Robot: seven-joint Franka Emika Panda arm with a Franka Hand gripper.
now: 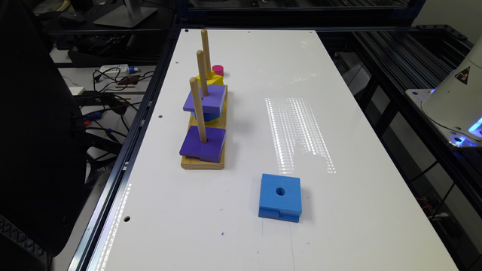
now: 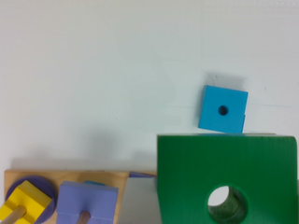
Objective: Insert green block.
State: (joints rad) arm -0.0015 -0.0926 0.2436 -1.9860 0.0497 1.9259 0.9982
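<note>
Your green block (image 2: pixel 187 177) sits close under the wrist camera, high above the white table (image 1: pixel 339 113), its round hole showing table through it. You cannot tell how the gripper stands. Below lie the blue square block (image 1: pixel 280 196) and, apart from it, the wooden peg base (image 1: pixel 203 162) carrying purple blocks (image 1: pixel 203 145).
</note>
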